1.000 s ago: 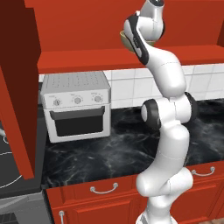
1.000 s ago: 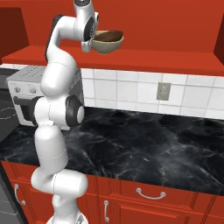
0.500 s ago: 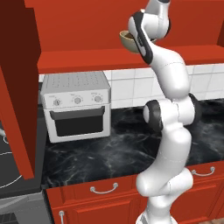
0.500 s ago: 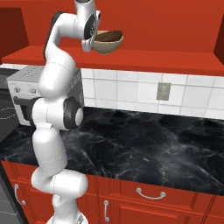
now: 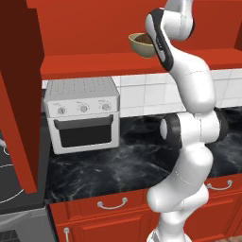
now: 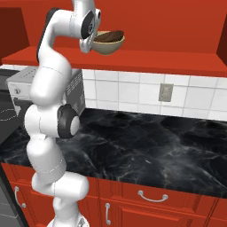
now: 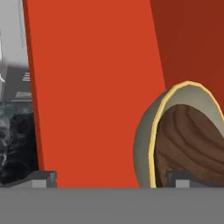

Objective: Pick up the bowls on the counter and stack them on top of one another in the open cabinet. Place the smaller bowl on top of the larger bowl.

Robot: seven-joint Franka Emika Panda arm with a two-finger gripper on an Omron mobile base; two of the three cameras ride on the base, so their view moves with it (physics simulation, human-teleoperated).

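The pale tan larger bowl (image 5: 140, 47) (image 6: 108, 47) (image 7: 144, 140) rests on the red cabinet shelf floor (image 5: 90, 65) (image 6: 168, 60). The dark brown smaller bowl (image 6: 108, 36) (image 7: 188, 140) sits nested inside it. My gripper (image 5: 153, 41) (image 6: 92, 43) (image 7: 111, 177) hangs beside the stack at shelf height and is open. Its fingertips (image 7: 178, 177) stand wide apart; one shows in front of the brown bowl, the other in front of the shelf edge. Below lies the black marble counter (image 5: 118, 163) (image 6: 146, 142).
A white toaster oven (image 5: 82, 113) (image 6: 22, 86) stands on the counter at the left, under the shelf. The open dark red cabinet door (image 5: 19, 94) juts out at far left above a stovetop (image 5: 9, 189). A wall outlet (image 6: 166, 92) sits on the tiles.
The hand has shifted slightly back from the stack, so the bowls now show past it in the left base view. The bowls stay in place on the shelf.
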